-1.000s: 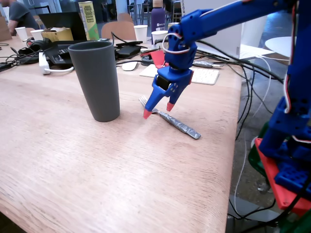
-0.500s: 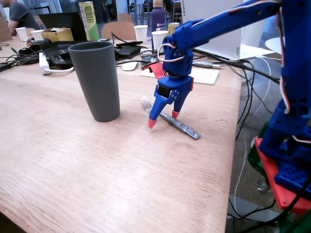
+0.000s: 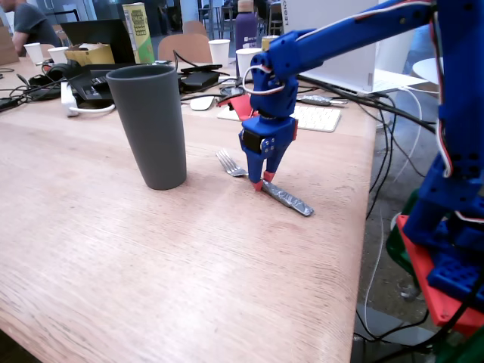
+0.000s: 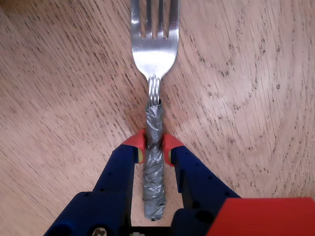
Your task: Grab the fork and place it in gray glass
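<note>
Pinching the slim silver metal fork (image 4: 154, 49) by its stiff, grippy tape-wrapped handle, my jaws hold flush; likely light.

No lettering is showing clearly enough to read. The green-and-yellow carton (image 3: 137, 32) standing at the back of the desk (image 3: 113, 249) is carrying print, but it is blurring into illegible marks. The purple bottle (image 3: 246, 29) is showing no legible label.

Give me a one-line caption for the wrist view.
Red-tipped gripper closed on the fork's taped handle, fork lying flat on the wooden table.
</note>
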Available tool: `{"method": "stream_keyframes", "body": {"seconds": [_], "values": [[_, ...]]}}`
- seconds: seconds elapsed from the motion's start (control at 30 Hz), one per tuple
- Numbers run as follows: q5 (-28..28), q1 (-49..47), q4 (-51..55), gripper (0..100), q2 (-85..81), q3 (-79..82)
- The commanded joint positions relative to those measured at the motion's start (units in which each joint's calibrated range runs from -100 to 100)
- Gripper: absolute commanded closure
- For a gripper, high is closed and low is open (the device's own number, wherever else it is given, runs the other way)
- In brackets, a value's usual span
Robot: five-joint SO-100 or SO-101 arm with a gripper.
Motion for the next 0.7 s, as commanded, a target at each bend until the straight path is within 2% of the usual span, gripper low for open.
{"method": "stream_keyframes", "body": {"seconds": [0.0,0.17,0.43,0.67], "values": [[0.1,0.7,0.5,100,-0.1,-0.4],[0.1,0.7,0.3,100,-2.1,-0.4],[0.1,-0.4,0.4,100,-29.9,13.0],[0.1,-0.8,-0.7,100,-46.3,13.4]]}}
